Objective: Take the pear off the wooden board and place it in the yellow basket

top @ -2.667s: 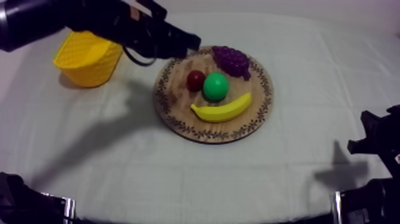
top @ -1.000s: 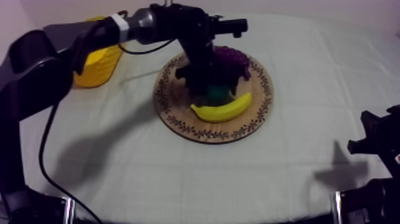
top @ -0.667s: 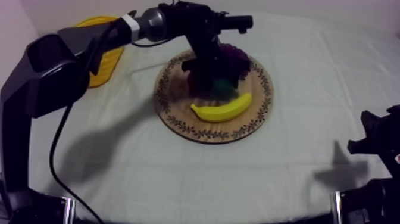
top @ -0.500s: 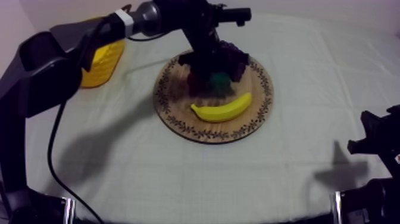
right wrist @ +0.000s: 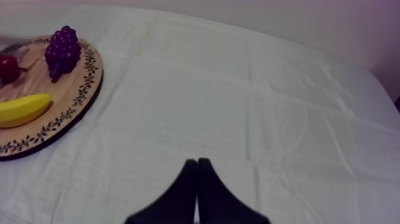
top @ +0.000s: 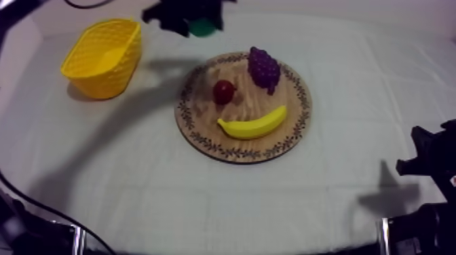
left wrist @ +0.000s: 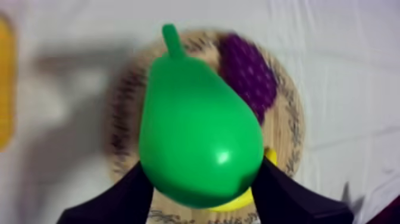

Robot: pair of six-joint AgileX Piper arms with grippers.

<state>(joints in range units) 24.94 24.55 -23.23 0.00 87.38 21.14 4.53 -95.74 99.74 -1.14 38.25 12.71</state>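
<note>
- The yellow basket [top: 102,57] stands at the far left of the cloth [top: 203,197], well apart from the board; its woven inside shows bare yellow.
- The wooden board [top: 203,129] holds three toy fruits. The grapes [top: 263,66] lie at its far rim, the small red fruit [top: 223,91] near them on the basket side, and the banana [top: 252,125] curves across the near half.
- The pear [left wrist: 199,131] is off the board and up in the air, clamped in the left gripper [left wrist: 202,176]. The fingers [left wrist: 119,202] press its broad end from both sides (held wide apart by the fruit's girth).
- From above, gripper and pear hang at the table's far edge, past the board's far-left rim, between board and basket but not over the basket.
- Bare cloth lies between basket and board, with wide bare cloth to the board's right and in front of it.
- The right gripper [right wrist: 196,190] sits low at the table's near right, well apart from the board. Its fingers lie together in a narrow wedge, holding nothing.
</note>
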